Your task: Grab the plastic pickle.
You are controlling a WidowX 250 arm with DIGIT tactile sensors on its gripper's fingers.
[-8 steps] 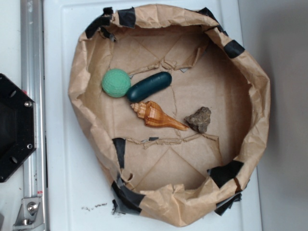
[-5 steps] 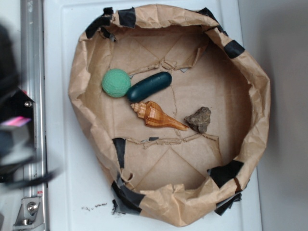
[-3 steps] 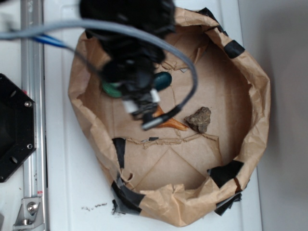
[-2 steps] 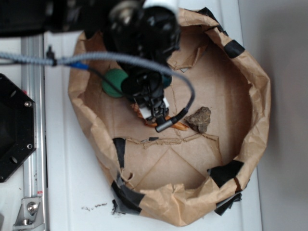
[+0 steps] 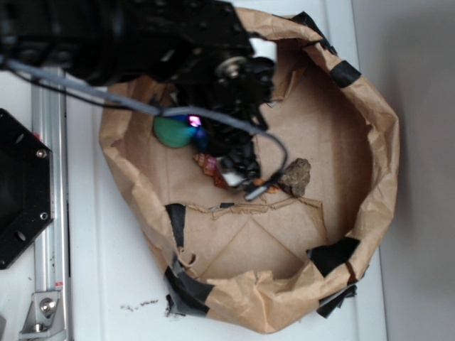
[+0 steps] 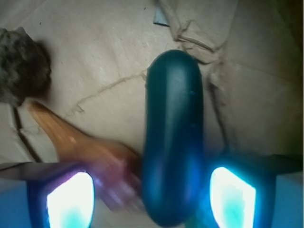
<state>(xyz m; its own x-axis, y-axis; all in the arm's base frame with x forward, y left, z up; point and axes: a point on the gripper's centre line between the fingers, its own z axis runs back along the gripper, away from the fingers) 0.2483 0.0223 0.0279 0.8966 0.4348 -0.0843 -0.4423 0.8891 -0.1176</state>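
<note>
From the exterior view, my arm [image 5: 163, 42] reaches in over the paper bowl [image 5: 370, 128] and covers most of its middle. The pickle is hidden under it here; I can only see part of the green ball [image 5: 170, 132], a bit of the shell [image 5: 210, 165] and the rock [image 5: 296, 176] just past the tool [image 5: 240, 174]. I judge I'm in the approach step, lining up above the pickle, with nothing grasped yet.

In the wrist view, the pickle [image 6: 174, 137] lies lengthwise on the paper, running up the frame between the two glowing fingers [image 6: 70, 199]. The tool is spread wide, both fingers clear of the pickle and holding nothing. The shell [image 6: 80, 147] lies just left of the pickle, close to the left finger, and the rock [image 6: 23, 66] sits up-left. Next I'd need to drop straight down and close across the pickle's width, keeping the left finger off the shell.
</note>
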